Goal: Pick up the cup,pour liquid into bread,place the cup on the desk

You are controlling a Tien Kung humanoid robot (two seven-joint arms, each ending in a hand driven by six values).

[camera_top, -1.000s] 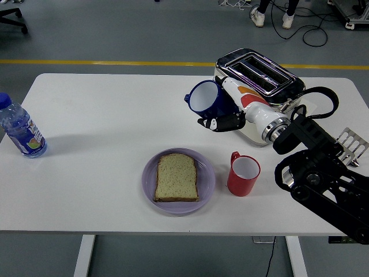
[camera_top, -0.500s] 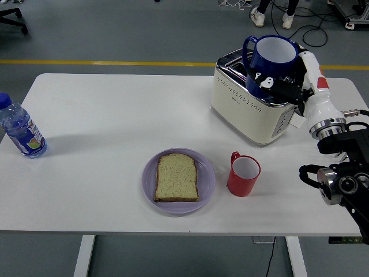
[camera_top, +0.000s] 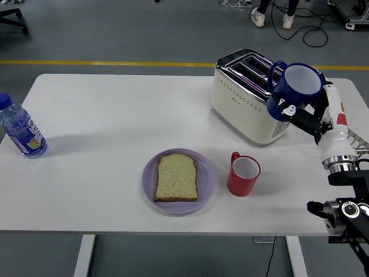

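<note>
Two cups show in the head view — a blue cup (camera_top: 295,92) held up at the right of the frame, and a red cup (camera_top: 243,174) standing on the white table (camera_top: 115,115) at lower centre-right. The right hand (camera_top: 308,118) comes in from the lower right, its black fingers (camera_top: 297,117) clasped around the blue cup's lower side; the cup is tilted, its white inside facing the camera, in front of the right end of the cream toaster (camera_top: 249,98). Just left of the red cup, a slice of bread (camera_top: 177,178) lies flat on a lilac plate (camera_top: 179,180) — well apart from the held cup. A water bottle (camera_top: 21,128) stands at the far left edge.
</note>
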